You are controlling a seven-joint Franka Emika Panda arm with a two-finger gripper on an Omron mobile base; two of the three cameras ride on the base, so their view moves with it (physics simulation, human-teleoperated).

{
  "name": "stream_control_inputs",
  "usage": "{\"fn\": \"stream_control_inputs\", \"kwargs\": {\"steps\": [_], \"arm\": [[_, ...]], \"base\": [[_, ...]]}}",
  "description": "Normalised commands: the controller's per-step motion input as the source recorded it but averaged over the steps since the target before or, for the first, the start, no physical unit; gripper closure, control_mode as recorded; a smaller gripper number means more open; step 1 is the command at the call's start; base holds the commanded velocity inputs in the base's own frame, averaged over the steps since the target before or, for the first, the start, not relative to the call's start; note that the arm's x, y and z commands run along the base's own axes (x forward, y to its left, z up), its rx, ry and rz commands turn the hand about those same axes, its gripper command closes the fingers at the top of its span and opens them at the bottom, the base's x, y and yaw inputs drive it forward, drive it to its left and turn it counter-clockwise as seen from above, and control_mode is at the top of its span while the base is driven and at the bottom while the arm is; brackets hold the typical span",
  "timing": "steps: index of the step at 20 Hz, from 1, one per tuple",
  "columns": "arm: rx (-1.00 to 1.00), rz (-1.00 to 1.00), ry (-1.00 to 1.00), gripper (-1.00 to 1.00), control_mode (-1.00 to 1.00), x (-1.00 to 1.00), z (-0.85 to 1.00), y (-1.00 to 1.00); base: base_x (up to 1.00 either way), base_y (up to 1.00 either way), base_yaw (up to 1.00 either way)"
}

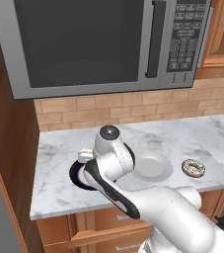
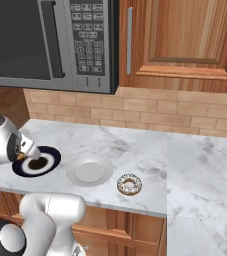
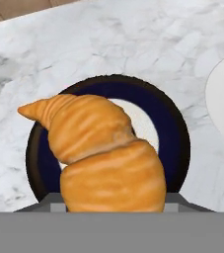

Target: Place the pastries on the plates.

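The tool [image 2: 21,156] gripped the golden croissant [image 3: 101,155] and hung directly over the navy plate [image 3: 170,123] on the marble bench [image 2: 135,145]. The white-grey plate [image 2: 89,171] lay just right of the navy plate, and the iced doughnut [image 2: 129,184] sat on the bench farther right, near its front edge.

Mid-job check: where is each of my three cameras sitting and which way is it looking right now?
Left base view: behind the arm's left, looking forward and down at the counter; the arm covers much of the navy plate.
Right base view: behind its right; the arm is at lower left, the gripper over that plate.
Hand view: looks down the gripper at the held croissant above the navy plate.
Both base views share the white plate, doughnut and microwave.
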Motion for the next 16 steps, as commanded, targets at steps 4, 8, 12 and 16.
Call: {"fn": "stream_control_inputs", "kwargs": {"steps": [4,8,12,16], "arm": [[-0.02,-0.01,0.16,1.0,-1.0,0.29,-0.17,0.08],[-0.03,0.0,0.19,1.0,-1.0,0.18,-0.19,0.0],[-0.05,0.0,0.24,1.0,-1.0,0.14,-0.2,0.0],[-0.03,0.0,0.1,1.0,-1.0,0.03,-0.23,0.0]], "base": [[0.0,0.0,0.0],[0.0,0.0,0.0],[0.0,0.0,0.0],[0.0,0.0,0.0]]}}
